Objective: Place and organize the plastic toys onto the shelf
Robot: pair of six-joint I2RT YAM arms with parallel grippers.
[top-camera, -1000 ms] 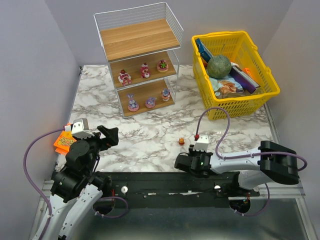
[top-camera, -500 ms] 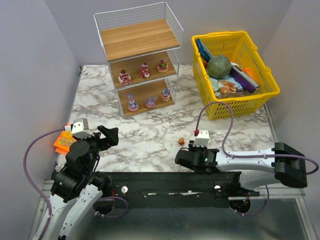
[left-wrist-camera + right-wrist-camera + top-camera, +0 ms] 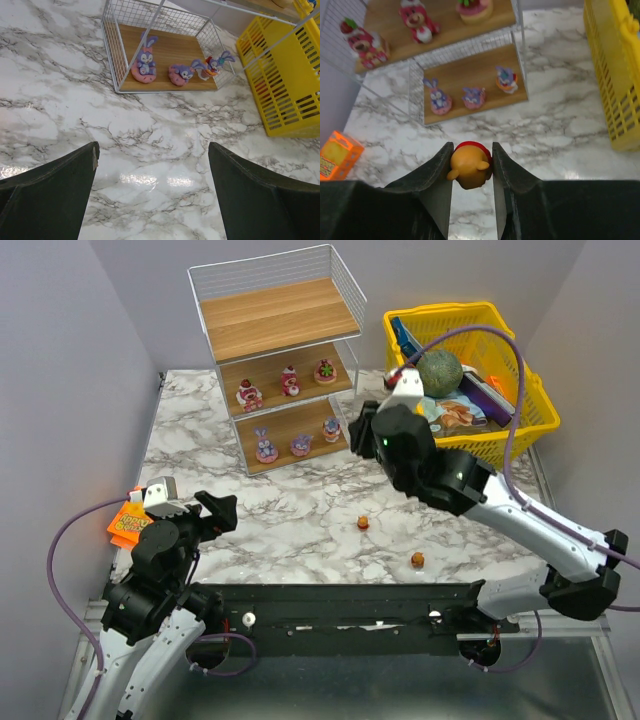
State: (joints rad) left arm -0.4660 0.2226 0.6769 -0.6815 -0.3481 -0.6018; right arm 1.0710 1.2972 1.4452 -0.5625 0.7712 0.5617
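The right pincer [image 3: 470, 150] pinches an orange toy [image 3: 469, 169] with a red top, its two fingers pressed against the toy's sides, and holds it in the air over the desk [image 3: 560, 125] facing the shelf [image 3: 470, 75]. In the top view this pincer [image 3: 360, 433] hangs just beside the right end of the shelf [image 3: 275, 320], perhaps level with the lower boards, though the height is hard to judge from above. The held toy is hidden there by the arm. On the middle board three red-pink toys [image 3: 290, 381] stand in a row. On the bottom board three purple toys [image 3: 180, 75] with rabbit ears stand side by side, the right one close to the wire end. Two more orange toys lie on the desk [image 3: 300, 490], one [image 3: 363, 523] in front of the shelf and the other [image 3: 417, 560] nearer the front edge, apart from each other. The left pincer [image 3: 152, 165] is spread wide and holds nothing, hovering over bare marble. In the top view it [image 3: 215, 508] sits at the near left, just beside an orange packet [image 3: 125, 525] at the desk's left edge. A yellow basket [image 3: 480, 455] stands at the far right, a small gap away from the shelf, with a green ball [image 3: 438, 371] among the things inside it.
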